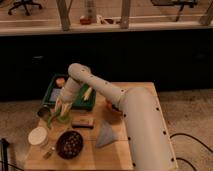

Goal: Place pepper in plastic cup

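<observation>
The pepper (51,120), small and bright green, hangs slanted just under my fingertips at the left of the wooden table (100,155). My gripper (58,108) points down from the long white arm and is shut on the pepper's upper end. Right beside it, to the right, stands the greenish plastic cup (64,119), partly hidden by my fingers. The pepper is outside the cup, next to its left side.
A green tray (75,104) behind the gripper holds an orange item (60,81) and a pale yellow one (87,93). Nearby are a metal can (43,112), a white lidded tub (38,135), a dark bowl of nuts (70,144), a brown bar (82,121) and a grey cloth (106,135).
</observation>
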Controlling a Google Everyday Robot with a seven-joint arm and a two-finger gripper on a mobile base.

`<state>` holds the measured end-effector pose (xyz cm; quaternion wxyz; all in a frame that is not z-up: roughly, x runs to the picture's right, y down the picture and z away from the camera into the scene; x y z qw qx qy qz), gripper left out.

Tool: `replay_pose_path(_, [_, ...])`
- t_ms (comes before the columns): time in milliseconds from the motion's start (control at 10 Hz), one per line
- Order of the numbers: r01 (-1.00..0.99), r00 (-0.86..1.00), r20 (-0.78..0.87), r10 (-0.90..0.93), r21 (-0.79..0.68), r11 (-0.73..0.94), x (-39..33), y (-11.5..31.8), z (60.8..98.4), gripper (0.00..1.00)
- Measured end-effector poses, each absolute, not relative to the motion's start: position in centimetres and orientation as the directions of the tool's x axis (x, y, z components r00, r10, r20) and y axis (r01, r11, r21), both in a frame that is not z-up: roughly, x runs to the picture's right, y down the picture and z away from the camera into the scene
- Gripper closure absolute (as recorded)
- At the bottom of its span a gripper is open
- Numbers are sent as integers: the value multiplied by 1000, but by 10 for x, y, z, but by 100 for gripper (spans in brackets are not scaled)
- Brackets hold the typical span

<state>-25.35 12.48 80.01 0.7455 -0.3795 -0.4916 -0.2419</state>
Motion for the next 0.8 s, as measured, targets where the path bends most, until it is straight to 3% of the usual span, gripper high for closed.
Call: replay_pose_path(800, [691,394,918,51,-332,642,-242,118,800,100])
